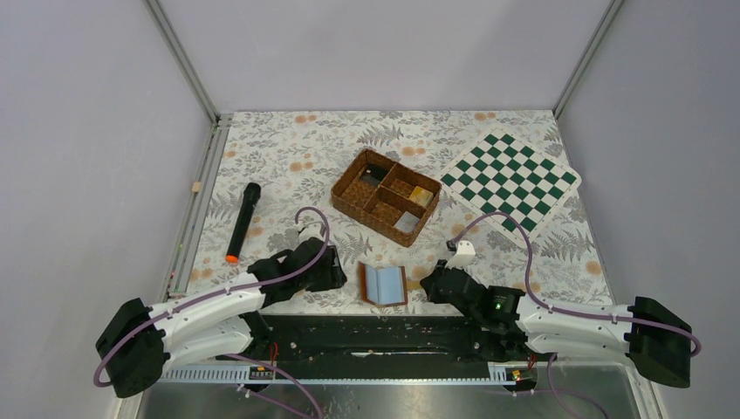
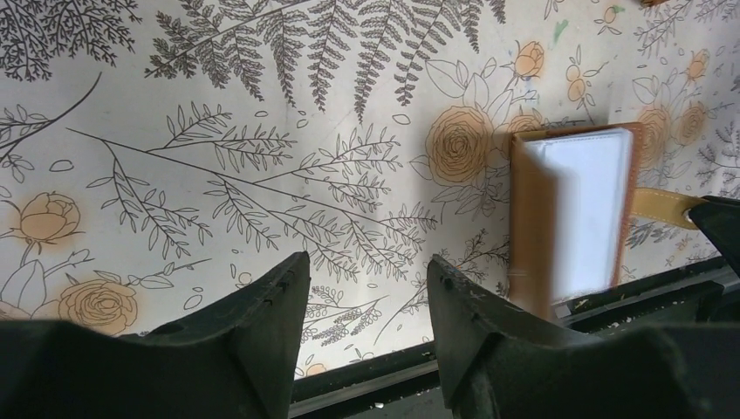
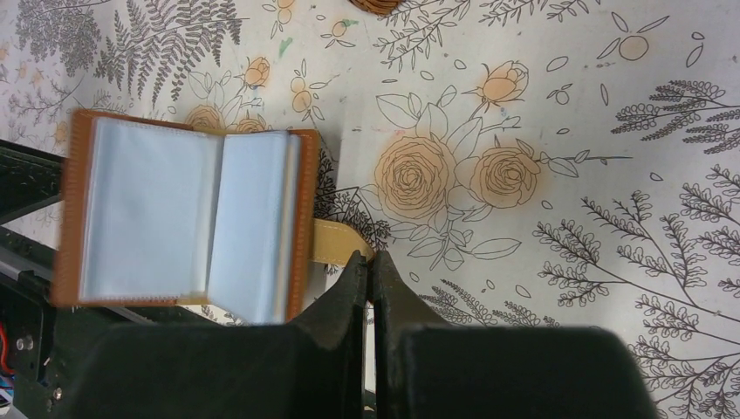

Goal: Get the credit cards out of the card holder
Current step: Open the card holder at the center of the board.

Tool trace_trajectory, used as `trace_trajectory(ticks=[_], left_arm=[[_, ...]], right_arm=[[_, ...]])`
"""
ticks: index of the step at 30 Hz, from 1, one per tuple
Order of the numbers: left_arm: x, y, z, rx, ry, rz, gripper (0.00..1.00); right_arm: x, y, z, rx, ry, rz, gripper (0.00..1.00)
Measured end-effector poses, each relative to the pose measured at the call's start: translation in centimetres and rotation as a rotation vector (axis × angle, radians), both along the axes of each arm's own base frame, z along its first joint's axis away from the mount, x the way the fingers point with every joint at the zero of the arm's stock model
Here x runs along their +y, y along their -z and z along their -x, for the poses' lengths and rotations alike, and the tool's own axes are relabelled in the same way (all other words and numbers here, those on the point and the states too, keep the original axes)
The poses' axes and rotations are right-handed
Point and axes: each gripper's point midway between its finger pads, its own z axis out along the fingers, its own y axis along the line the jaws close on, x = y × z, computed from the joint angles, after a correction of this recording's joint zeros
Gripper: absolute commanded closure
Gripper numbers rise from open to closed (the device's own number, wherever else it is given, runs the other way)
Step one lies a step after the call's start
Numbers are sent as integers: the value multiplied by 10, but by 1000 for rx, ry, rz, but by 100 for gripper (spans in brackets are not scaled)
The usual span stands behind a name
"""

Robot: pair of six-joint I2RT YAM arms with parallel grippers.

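While card holder [image 1: 385, 285] lies open at near edge of desk [image 1: 288, 166] between 2 grippers, left gripper [image 2: 368, 262] is half open above desk beside it; right gripper [image 3: 368, 257] closed tight, tips at closing tab [image 3: 336, 243].

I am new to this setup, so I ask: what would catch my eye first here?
The green-and-white chessboard at the far right stands out most. Next come the woven three-compartment basket in the middle and the brown card holder lying open at the near edge.
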Motion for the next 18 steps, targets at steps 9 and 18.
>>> trace_trajectory(ticks=[9,18], left_arm=[[-6,-35,1,-52,69,24,50],[-64,-83,15,-89,290,262,47]], right_arm=[[3,-2,2,8,-13,-15,100],[18,-22,6,2,-71,-86,100]])
